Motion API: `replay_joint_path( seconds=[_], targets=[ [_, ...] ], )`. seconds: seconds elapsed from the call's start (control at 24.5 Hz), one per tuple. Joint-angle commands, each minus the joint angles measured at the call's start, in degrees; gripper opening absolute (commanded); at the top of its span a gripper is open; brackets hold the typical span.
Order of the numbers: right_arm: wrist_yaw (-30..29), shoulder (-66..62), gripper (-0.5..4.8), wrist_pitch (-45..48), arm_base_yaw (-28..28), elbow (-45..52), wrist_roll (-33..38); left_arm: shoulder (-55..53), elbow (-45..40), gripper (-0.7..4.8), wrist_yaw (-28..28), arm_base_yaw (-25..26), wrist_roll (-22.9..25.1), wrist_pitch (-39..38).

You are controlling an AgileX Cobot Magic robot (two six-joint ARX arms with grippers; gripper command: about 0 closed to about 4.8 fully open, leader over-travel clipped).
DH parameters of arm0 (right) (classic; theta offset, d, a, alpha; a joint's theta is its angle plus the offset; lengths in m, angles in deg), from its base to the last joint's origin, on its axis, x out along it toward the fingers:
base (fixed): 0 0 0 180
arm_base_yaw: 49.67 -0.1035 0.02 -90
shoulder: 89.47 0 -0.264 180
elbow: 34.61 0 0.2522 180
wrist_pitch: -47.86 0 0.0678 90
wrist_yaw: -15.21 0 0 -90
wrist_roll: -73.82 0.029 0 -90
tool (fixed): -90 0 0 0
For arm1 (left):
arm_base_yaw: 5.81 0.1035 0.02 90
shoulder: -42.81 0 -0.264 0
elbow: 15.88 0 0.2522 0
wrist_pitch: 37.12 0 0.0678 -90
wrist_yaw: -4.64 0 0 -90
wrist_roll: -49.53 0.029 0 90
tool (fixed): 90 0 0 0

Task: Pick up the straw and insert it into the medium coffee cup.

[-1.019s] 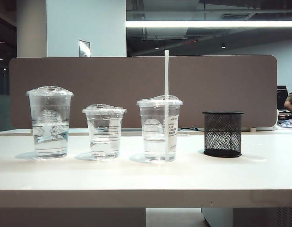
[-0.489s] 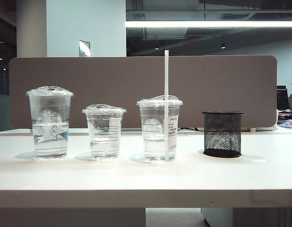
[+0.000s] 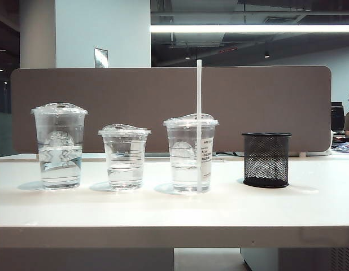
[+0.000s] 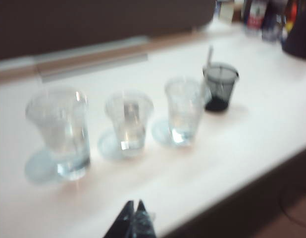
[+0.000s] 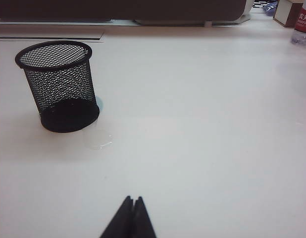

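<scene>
Straw: the white straw [image 3: 199, 113] stands upright in the labelled medium cup [image 3: 190, 153], rising well above its domed lid and reaching down to the bottom.
Cups: three clear lidded cups in a row on the counter [image 3: 163, 212]; the tallest cup [image 3: 59, 145] at one end, the shortest cup [image 3: 124, 156] in the middle, the medium cup next to the black mesh holder [image 3: 266, 160].
My left jaws: my left gripper [image 4: 134, 218] hangs above the near edge of the counter, well back from the cups; tips pressed together, holding nothing.
My right jaws: my right gripper [image 5: 132, 215] rests over bare counter, well apart from the mesh holder [image 5: 58, 85]; tips meet, empty.
Progress: by my judgement the insertion is done, since the straw stands in the right cup with no grip on it.
Left to do: nothing on the straw itself; perhaps only parking my arms.
</scene>
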Motion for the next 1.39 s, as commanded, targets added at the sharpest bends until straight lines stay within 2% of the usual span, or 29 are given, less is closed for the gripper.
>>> replay_joint_path(
  seconds=[0.04, 0.12, 0.24, 0.41, 0.57, 0.69, 0.9, 1.02, 1.26, 1.39],
  targets=[
    [0.13, 0.07, 0.00, 0.90, -0.04, 0.42, 0.22, -0.07, -8.81, -0.04, 2.84, 0.13, 1.46, 13.55],
    [0.13, 0.07, 0.00, 0.90, -0.04, 0.42, 0.22, -0.02, -13.88, -0.04, 6.95, 0.13, 1.95, 19.45],
    [0.13, 0.07, 0.00, 0.90, -0.04, 0.42, 0.22, 2.08, -23.41, -0.04, 14.82, 0.39, -1.49, 30.34],
    [0.13, 0.07, 0.00, 0.90, -0.04, 0.42, 0.22, 7.02, -31.89, -0.04, 13.66, 1.18, -2.86, 36.70],
    [0.11, 0.07, 0.00, 0.87, -0.09, 0.42, 0.22, 6.93, -35.01, -0.04, 12.55, 4.52, -3.10, 38.40],
    [0.11, 0.09, 0.00, 0.90, -0.09, 0.42, 0.22, 6.93, -38.34, -0.04, 12.55, 10.75, -5.73, 39.23],
    [0.13, 0.09, 0.00, 0.90, -0.09, 0.42, 0.22, 6.93, -40.72, -0.04, 12.55, 16.09, -7.93, 37.83],
    [0.13, 0.09, 0.00, 0.87, -0.09, 0.42, 0.22, 6.93, -40.72, -0.04, 12.57, 18.03, -6.99, 36.13],
    [0.13, 0.09, 0.00, 0.90, -0.09, 0.42, 0.22, 6.93, -40.72, -0.04, 11.23, 18.16, -3.63, 34.73],
    [0.13, 0.09, 0.00, 0.90, -0.09, 0.42, 0.22, 6.93, -40.72, -0.04, 11.04, 18.16, -3.65, 34.84]
  ],
)
